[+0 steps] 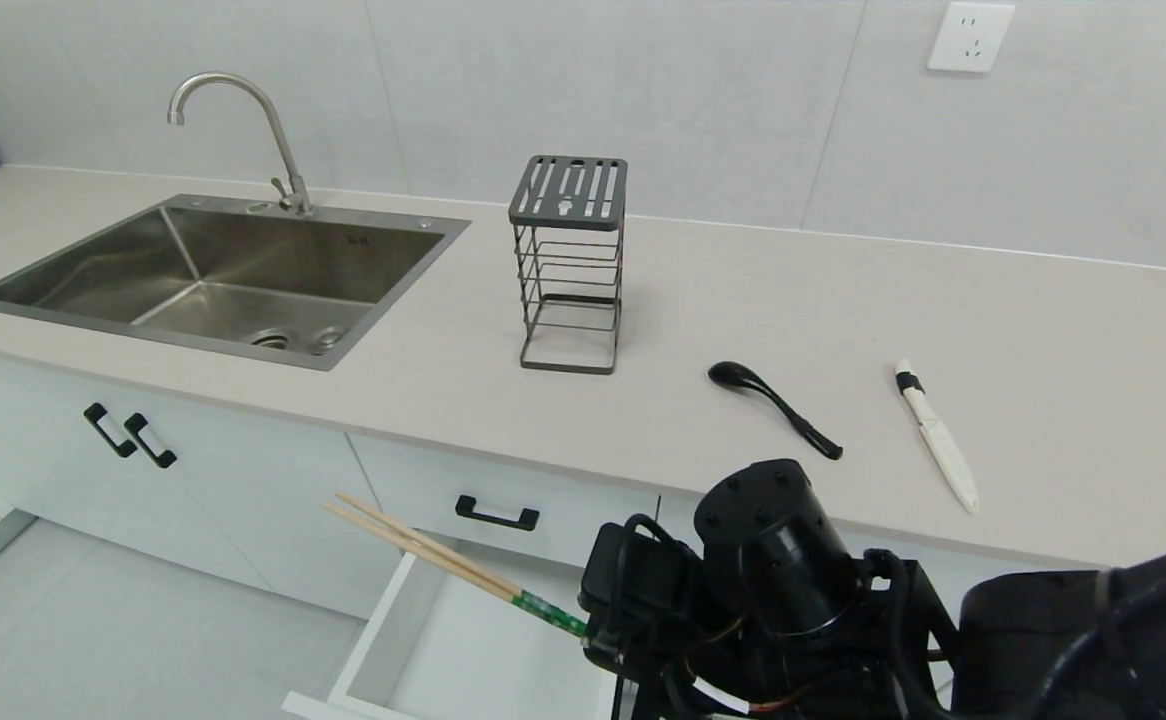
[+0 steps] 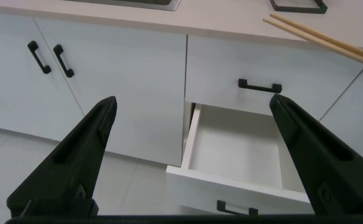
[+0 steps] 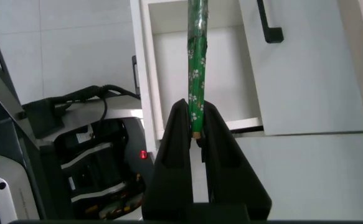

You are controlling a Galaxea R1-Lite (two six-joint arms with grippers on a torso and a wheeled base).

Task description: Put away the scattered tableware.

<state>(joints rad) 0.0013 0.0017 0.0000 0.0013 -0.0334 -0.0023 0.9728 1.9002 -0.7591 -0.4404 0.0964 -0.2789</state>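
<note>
My right tool (image 3: 195, 118) is pinching the green-patterned end of the chopsticks (image 3: 197, 62), a grip my right wrist view makes plain, above the open drawer (image 2: 231, 149). My left tool (image 2: 192, 102) hangs spread, facing that drawer. The head view adds the black spoon (image 1: 773, 405) and white knife (image 1: 935, 437), lying apart on the worktop (image 1: 1043, 330).

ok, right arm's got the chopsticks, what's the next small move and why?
Probably lower the right gripper toward the open drawer. It is shut on the chopsticks, which hang above the drawer's bare inside, so they likely only need setting down before release.
</note>
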